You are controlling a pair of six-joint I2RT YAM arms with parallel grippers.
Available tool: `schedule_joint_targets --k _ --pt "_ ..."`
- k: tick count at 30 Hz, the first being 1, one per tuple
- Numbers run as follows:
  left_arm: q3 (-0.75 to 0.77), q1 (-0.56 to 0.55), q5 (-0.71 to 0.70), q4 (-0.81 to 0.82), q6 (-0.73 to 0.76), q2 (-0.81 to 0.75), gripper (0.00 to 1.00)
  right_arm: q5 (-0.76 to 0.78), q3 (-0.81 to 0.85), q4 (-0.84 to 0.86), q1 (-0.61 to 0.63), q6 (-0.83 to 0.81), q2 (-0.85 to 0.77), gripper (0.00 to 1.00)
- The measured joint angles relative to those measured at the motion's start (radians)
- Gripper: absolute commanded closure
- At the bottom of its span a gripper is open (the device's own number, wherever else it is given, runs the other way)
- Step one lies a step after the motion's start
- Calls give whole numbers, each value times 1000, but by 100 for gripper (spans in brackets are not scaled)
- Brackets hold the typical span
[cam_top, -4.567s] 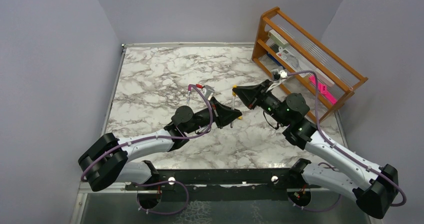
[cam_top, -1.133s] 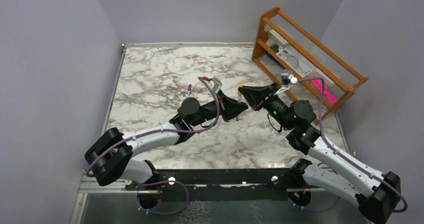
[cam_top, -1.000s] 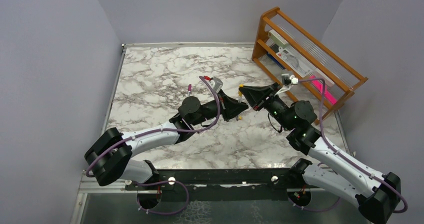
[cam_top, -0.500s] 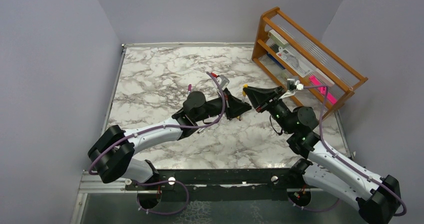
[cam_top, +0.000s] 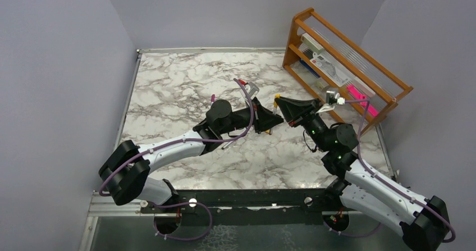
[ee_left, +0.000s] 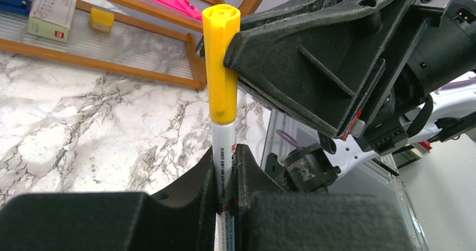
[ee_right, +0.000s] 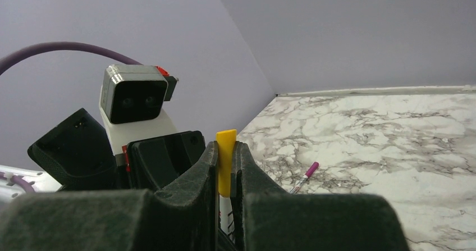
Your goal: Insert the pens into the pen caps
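My left gripper [cam_top: 267, 120] is shut on the white-silver barrel of a pen [ee_left: 224, 150], held upright above the table's middle right. A yellow cap [ee_left: 220, 60] sits on the pen's top end. My right gripper [cam_top: 280, 103] is shut on that yellow cap [ee_right: 225, 161], and the barrel [ee_right: 224, 214] shows below it. The two grippers meet tip to tip. A second pen with a magenta cap [cam_top: 213, 100] lies on the marble to the left; it also shows in the right wrist view [ee_right: 305, 176]. A small yellow piece [cam_top: 270, 132] lies just under the left gripper.
A wooden rack [cam_top: 337, 60] stands at the back right with boxes and a flat bright-pink object [cam_top: 355, 91] on it; the rack [ee_left: 112, 65] is close behind the grippers. The marble table [cam_top: 168, 88] has walls on the left and at the back.
Both grippers have moved together to the right and a little toward the back, staying tip to tip with the pen and yellow cap between them. The magenta-capped pen has not moved.
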Motion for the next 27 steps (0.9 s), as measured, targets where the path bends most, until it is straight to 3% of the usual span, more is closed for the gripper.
schedule_joint_targets --k 27 --pt "129 10 45 -104 55 2 100 0 -60 160 -9 50 -4 99"
